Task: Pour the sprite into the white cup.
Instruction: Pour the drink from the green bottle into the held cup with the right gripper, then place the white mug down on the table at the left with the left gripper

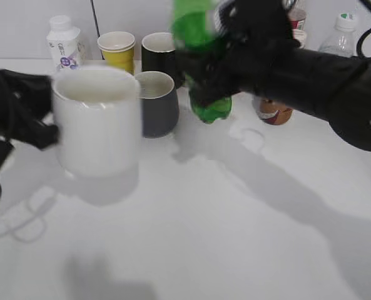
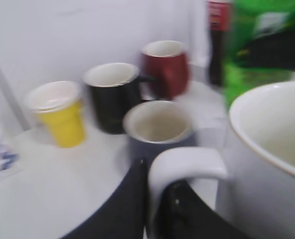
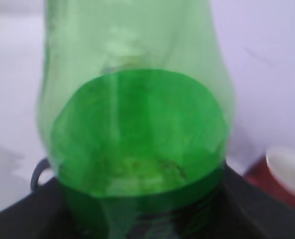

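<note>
The white cup [image 1: 97, 122] is held off the table at the left, blurred by motion. My left gripper [image 1: 44, 128] is shut on its handle; in the left wrist view the black fingers [image 2: 154, 199] clamp the white handle [image 2: 187, 162]. The sprite [image 1: 201, 56], a green bottle, is lifted and tilted above the back of the table. My right gripper [image 1: 235, 56] is shut on it. In the right wrist view the green bottle [image 3: 137, 124] fills the frame, with the gripper [image 3: 142, 219] dark at its base.
A grey mug [image 1: 157, 103], a black mug [image 1: 160, 53] and a yellow cup [image 1: 117, 51] stand behind the white cup. A small white bottle [image 1: 63, 42] is at the back left. A brown bottle [image 1: 274, 111] and a clear bottle [image 1: 341, 34] stand at the back right.
</note>
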Tool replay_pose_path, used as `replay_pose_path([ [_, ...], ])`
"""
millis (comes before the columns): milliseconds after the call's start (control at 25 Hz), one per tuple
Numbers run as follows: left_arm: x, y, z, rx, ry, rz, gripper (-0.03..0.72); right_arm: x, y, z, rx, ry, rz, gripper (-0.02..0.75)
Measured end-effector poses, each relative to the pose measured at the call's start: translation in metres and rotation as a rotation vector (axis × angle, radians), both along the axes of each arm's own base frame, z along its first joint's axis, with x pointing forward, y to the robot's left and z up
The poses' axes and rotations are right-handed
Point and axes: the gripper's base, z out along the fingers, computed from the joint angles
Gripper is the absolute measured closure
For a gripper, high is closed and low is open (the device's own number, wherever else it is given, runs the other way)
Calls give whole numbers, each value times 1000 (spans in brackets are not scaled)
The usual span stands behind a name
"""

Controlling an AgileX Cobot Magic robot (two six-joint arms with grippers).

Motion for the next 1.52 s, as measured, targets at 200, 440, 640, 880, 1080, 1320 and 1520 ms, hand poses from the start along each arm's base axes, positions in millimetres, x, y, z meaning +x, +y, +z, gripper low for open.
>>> replay_pose_path([
  [200,24,33,0,-66,-70,157,647,4,-6,-1,145,128,-108,332],
  [440,63,61,-38,-165,-122,355,647,4,-6,-3,197,194,-129,332],
  [640,89,60,-78,-189,-115,391,648,4,-7,-7,178,244,-143,332],
  [880,116,55,-109,-160,-64,388,648,3,-8,-9,164,262,-148,332],
  [1080,126,53,-113,-160,-82,384,648,3,-8,-9,164,263,-149,332],
  [1320,126,52,-125,-151,-65,377,648,3,-8,-9,165,264,-149,332],
  [1520,123,53,-127,-158,-67,371,617,3,-8,-9,165,264,-149,332],
])
